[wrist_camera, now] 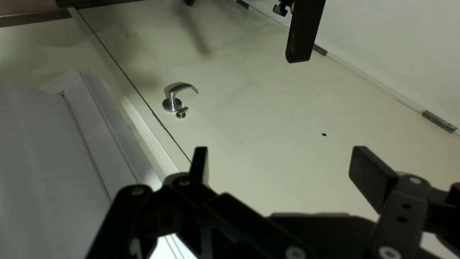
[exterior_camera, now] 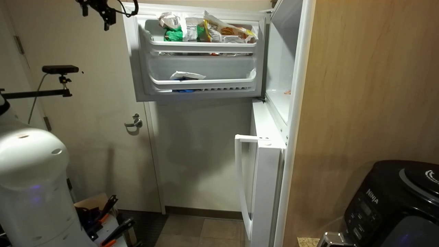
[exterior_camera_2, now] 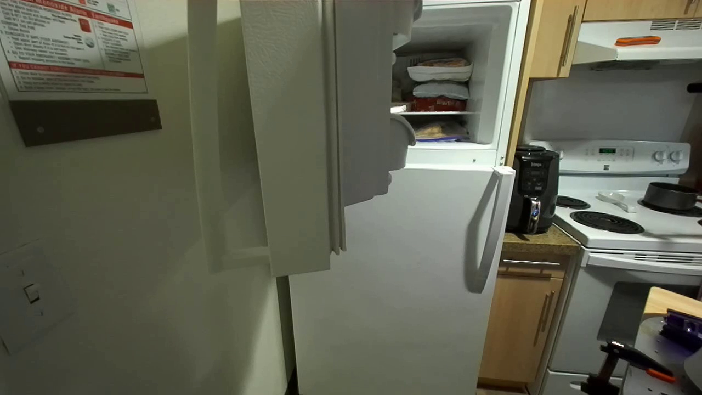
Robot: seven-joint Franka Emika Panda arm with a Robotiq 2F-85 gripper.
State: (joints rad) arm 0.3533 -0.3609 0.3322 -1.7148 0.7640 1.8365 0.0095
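1. Freezer door [exterior_camera: 140,75]: swung wide at the top of the refrigerator [exterior_camera_2: 449,157], above the lower door, its inner face and racks exposed in an exterior view.
2. Gripper [wrist_camera: 280,162]: released, jaws spread well apart with bare background between them. In an exterior view it hangs high, near the freezer door's upper free corner; the gap in depth cannot be told. In the wrist view that door occupies the left side.
3. Upper rack [exterior_camera: 202,48]: green-and-silver bag [exterior_camera: 172,33] toward its left end; yellow-edged bag [exterior_camera: 226,31] leaning toward its right end.
4. Lower rack [exterior_camera: 226,84]: white packet [exterior_camera: 187,75] left of its middle, above its front edge.
5. Wire shelf [exterior_camera_2: 439,113] inside the freezer: white tray [exterior_camera_2: 439,73] of food stacked over a pale bag [exterior_camera_2: 441,90] and a red package [exterior_camera_2: 439,104]. Beneath the shelf, a blue-edged bag [exterior_camera_2: 439,131].
6. Lower door [exterior_camera_2: 384,285]: closed; handle [exterior_camera_2: 492,236] along its right edge.
7. Room door [wrist_camera: 258,118]: behind the gripper, fitted with a lever handle [exterior_camera: 136,122].
8. Ninja air fryer [exterior_camera_2: 535,189]: upright on the counter [exterior_camera_2: 548,244], just beside the refrigerator.
9. Stove [exterior_camera_2: 674,233]: dark saucepan [exterior_camera_2: 670,196] at the right rear.
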